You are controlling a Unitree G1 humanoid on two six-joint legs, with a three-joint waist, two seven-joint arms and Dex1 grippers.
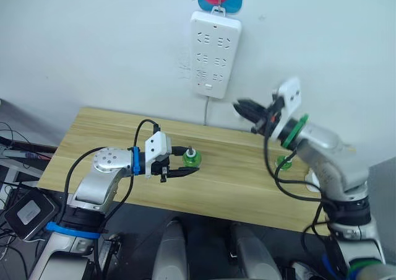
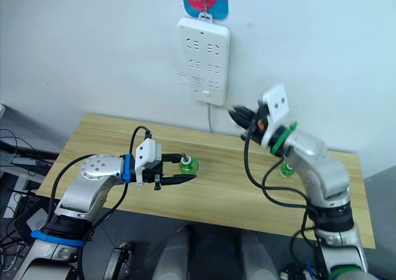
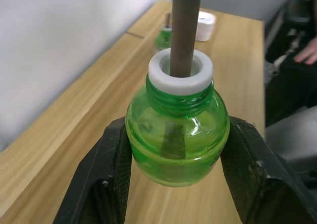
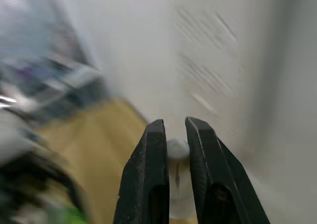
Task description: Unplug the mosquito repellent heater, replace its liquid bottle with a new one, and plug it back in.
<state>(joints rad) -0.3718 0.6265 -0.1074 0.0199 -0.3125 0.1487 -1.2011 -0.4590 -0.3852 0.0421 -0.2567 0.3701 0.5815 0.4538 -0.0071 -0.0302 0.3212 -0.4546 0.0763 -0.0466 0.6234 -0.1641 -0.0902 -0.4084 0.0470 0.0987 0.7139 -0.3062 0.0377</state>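
My left gripper is shut on a round green liquid bottle with a white collar and a dark wick, held upright well above the table's middle. A second green bottle stands on the table at the right, partly behind my right arm. Beside it lies a rounded white thing with a round hole, which looks like the mosquito repellent heater. My right gripper is raised in the air near the wall, right of the power strip's lower end. Its fingers are nearly together, with a small white thing between them that I cannot identify.
A long white power strip hangs on the wall above the wooden table, its cord dropping behind the table. Nothing is plugged into its sockets. Cables and devices lie on the floor at the left.
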